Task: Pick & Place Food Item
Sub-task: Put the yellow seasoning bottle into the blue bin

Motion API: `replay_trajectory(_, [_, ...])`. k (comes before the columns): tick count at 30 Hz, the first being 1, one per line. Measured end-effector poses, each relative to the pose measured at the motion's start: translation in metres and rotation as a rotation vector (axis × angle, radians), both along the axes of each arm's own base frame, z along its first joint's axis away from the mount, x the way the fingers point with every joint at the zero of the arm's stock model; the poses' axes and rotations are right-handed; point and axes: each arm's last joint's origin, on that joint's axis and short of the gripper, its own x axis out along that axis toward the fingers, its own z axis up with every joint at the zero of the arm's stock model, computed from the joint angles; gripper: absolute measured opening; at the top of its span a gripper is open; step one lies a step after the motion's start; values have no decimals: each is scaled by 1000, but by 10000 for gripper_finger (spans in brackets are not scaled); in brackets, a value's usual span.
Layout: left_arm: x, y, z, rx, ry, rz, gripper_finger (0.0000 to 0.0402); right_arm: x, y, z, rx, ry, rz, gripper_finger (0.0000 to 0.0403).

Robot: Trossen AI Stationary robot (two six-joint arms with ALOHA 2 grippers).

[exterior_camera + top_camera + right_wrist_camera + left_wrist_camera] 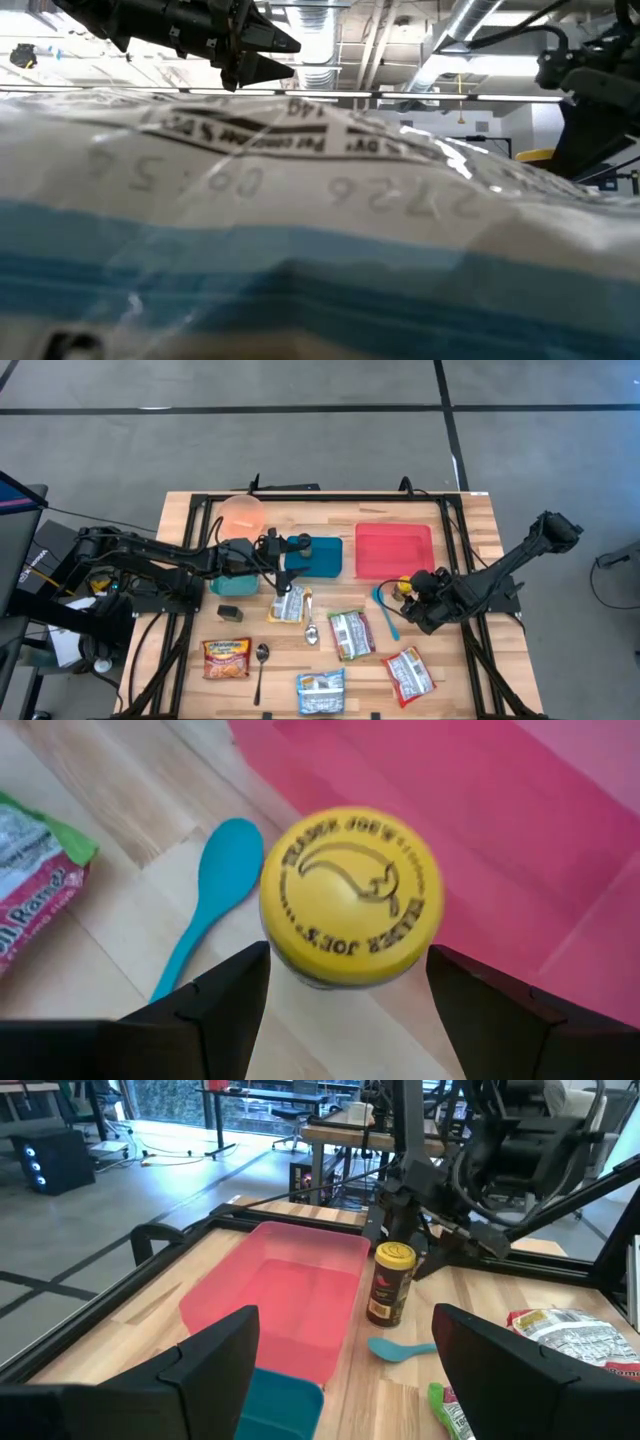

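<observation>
Nearest the table's front edge lie several food packets: a blue-and-white one [320, 691], an orange ramen packet [227, 658] and a red-and-white packet [409, 674], with a metal spoon [261, 665] between the first two. In the low view the blue-and-white packet fills almost the whole picture.

Farther in, a green-edged packet [351, 634] lies beside a teal plastic spoon [208, 896]. Just past that spoon stands the spice jar with a yellow lid [351, 909], upright on the wood, right against the near edge of the red tray [290, 1295].

The right gripper [345, 995] hangs low beside the jar, fingers spread wide, one on either side of the lid and neither touching it. Nothing is held.

The left gripper [345, 1350] hovers over the teal container [317, 556], which sits just left of the red tray; its fingers are also wide apart and empty. A silver packet [289, 604] lies just in front of it. An orange bowl [242, 515] sits toward the back left.
</observation>
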Motion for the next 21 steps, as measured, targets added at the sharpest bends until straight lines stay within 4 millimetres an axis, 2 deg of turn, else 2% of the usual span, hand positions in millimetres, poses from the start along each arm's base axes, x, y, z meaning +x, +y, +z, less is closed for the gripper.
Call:
replay_trajectory(11, [0, 0, 0, 0, -1, 0, 294, -1, -5, -23, -41, -66, 17, 265])
replay_trajectory(21, [0, 0, 0, 0, -1, 0, 294, -1, -8, -26, -96, -104, -2, 265])
